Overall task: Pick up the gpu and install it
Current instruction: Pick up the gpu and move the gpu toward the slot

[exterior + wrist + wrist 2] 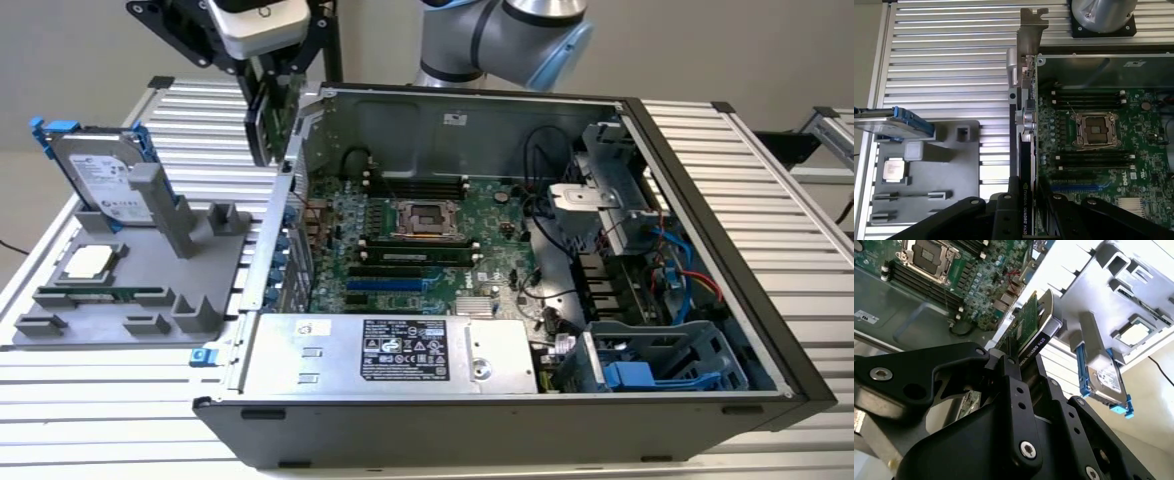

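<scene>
Ribbed aluminium table (754, 190) carries an open black and grey computer case (534, 425) lying on its side, its green motherboard (400, 235) facing up. Beside it, on the exterior view's left, a grey moulded parts holder (200, 235) keeps a silver hard drive in a blue frame (100, 175) standing upright, with a square silver processor chip (87, 262) lying flat and a long thin green memory stick (107, 295) standing on its long edge. The black gripper (1026, 202) has its fingers (1004, 212) closed on the gpu (1026, 125), a green circuit card with black cooler and silver end bracket. The card is held on edge in the air above the case wall nearest the holder, clear of the motherboard.
</scene>
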Motion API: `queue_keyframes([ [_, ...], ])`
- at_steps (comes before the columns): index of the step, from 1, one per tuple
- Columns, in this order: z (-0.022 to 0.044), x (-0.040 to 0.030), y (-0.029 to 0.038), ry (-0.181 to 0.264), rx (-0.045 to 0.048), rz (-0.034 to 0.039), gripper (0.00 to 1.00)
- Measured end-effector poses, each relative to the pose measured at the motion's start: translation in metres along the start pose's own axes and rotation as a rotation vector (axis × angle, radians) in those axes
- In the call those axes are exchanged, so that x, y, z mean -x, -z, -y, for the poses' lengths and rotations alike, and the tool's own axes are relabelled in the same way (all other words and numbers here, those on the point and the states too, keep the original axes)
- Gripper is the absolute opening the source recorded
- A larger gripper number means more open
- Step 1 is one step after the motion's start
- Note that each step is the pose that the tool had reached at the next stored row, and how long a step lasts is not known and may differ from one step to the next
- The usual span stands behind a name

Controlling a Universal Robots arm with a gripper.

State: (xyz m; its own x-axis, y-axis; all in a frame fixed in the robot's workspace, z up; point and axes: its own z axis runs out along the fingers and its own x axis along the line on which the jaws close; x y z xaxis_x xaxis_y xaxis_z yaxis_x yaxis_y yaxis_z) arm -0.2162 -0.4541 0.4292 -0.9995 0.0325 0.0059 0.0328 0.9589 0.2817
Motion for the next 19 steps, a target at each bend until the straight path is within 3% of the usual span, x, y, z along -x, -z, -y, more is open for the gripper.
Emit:
queue_keyframes([
  [19, -0.0008, 0.0234, 0.0, 0.0, -0.0001, -0.0005, 0.0],
])
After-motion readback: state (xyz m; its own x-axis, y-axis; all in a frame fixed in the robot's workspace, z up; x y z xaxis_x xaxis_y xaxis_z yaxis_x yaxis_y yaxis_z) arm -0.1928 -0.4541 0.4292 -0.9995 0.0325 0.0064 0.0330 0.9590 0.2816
